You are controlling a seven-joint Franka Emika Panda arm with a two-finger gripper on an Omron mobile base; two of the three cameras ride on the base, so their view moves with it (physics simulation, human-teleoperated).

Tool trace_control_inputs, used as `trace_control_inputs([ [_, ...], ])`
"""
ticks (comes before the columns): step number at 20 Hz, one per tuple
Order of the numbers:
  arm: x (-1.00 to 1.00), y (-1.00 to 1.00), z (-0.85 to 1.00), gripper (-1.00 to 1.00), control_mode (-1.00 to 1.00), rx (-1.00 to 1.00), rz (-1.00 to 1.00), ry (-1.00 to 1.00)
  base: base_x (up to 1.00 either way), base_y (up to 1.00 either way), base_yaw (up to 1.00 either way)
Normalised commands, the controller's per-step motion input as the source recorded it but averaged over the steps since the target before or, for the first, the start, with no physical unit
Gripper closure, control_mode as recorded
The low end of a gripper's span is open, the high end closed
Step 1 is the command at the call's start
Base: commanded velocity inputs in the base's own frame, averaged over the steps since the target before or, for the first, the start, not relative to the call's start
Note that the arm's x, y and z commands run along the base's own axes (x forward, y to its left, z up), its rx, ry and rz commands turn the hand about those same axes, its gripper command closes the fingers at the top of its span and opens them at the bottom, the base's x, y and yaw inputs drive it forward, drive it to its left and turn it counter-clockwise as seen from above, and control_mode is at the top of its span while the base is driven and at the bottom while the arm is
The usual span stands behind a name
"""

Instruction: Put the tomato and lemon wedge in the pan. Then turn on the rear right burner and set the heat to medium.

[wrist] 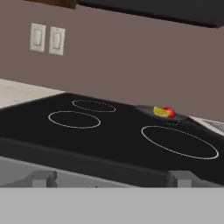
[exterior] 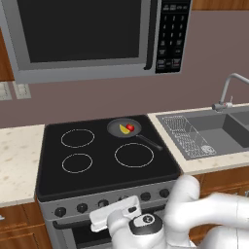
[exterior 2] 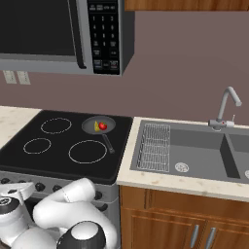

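Ahead of the pincer lies the glossy black cooktop point(wrist: 113, 131) with white burner rings. Far ahead to the right sits the pan point(wrist: 159, 114), holding the lemon wedge point(wrist: 160, 112) and tomato point(wrist: 170, 112), touching. Two wall switches point(wrist: 47, 38) hang upper left.

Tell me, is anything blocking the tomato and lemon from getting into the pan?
No: the tomato and lemon already lie inside the pan, which sits at the cooktop's rear right.
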Motion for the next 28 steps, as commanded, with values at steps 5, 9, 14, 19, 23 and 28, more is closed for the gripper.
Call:
trace_control_inputs([
  [5, 0.12, -0.02, 0.00, -1.00, -1.00, 0.10, 0.17, 0.00, 0.00, 0.00, 0.00],
  [9, 0.03, 0.00, 0.00, -1.00, -1.00, 0.10, 0.16, 0.00, 0.00, 0.00, 0.00],
  [14, 0.00, -0.03, 0.00, -1.00, -1.00, 0.11, 0.09, 0.00, 0.00, 0.00, 0.00],
  [19, 0.04, -0.13, -0.03, -1.00, -1.00, 0.14, 0.00, 0.00, 0.00, 0.00, 0.00],
  [23, 0.25, -0.23, -0.11, -1.00, -1.00, 0.27, -0.04, 0.00, 0.00, 0.00, 0.00],
  [28, 0.30, -0.19, -0.12, -1.00, -1.00, 0.27, -0.10, 0.00, 0.00, 0.00, 0.00],
])
